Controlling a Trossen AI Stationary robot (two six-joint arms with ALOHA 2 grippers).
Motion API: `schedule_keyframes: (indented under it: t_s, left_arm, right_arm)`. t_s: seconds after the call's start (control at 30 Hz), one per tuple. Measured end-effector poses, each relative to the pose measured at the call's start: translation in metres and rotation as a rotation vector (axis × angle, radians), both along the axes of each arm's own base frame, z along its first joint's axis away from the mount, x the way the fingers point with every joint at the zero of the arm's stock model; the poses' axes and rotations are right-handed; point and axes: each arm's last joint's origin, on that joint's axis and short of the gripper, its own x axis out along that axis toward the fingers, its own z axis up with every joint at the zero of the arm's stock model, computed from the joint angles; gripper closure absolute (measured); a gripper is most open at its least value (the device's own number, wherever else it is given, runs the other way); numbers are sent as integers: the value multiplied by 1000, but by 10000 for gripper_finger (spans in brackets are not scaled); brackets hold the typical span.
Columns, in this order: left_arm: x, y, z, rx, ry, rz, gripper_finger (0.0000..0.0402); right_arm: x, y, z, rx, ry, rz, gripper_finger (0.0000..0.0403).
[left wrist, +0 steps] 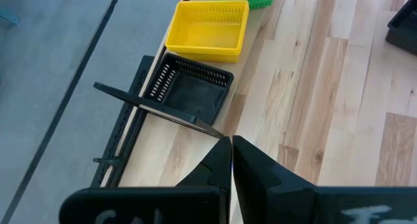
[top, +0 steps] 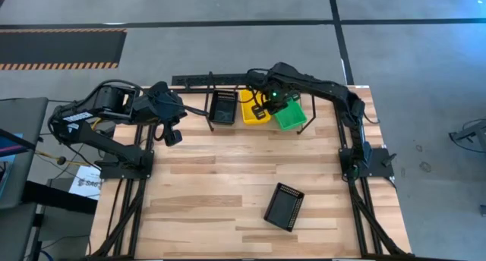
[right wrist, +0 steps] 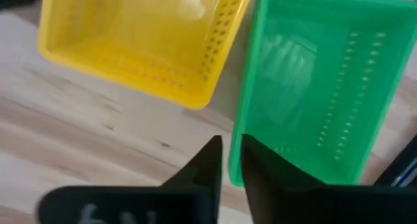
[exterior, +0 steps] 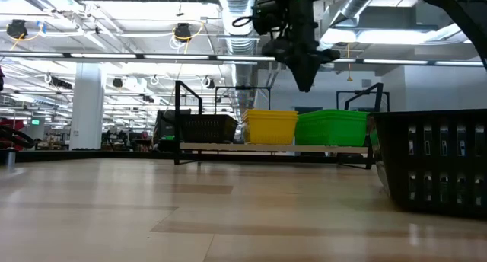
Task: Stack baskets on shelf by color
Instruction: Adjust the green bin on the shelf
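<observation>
The shelf [exterior: 228,147] stands at the table's far edge on thin black legs. Three stacks of baskets rest on it by their bottoms: black [top: 222,107] [exterior: 199,128], yellow [top: 253,109] [exterior: 270,126] and green [top: 291,115] [exterior: 332,126]. One more black basket [top: 284,206] [exterior: 434,164] lies on the tabletop toward the near right. My right gripper [top: 272,104] [exterior: 305,78] [right wrist: 232,152] hangs slightly open above the gap between the yellow [right wrist: 140,38] and green [right wrist: 319,81] baskets, touching nothing. My left gripper [top: 171,134] [left wrist: 231,149] waits shut, left of the shelf.
A wide stretch of bare wooden tabletop [top: 220,177] lies between the shelf and the loose black basket. The arm bases stand at the table's left [top: 121,166] and right [top: 364,161] edges. A black bar [top: 209,80] runs behind the shelf.
</observation>
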Motion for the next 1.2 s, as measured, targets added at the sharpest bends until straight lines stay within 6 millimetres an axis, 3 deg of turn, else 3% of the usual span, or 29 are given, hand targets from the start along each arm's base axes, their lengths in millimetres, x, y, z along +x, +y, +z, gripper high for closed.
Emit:
schedule_keyframes:
  t_s: [0.3, 0.5, 0.9, 1.2]
  left_arm:
    - [0, 0, 0, -2, -2, 3, 400]
    - [0, 0, 0, -5, -3, 7, 400]
    - [0, 0, 0, 0, 0, 1, 400]
    - [0, 0, 0, 0, 0, 1, 400]
  right_arm:
    - [2, 9, -22, 39, 79, 10, 194]
    - [-1, 16, -41, 66, 156, 28, 162]
    - [-11, 14, -71, 91, 243, -47, 200]
    - [-6, 2, -74, 46, 137, -138, 320]
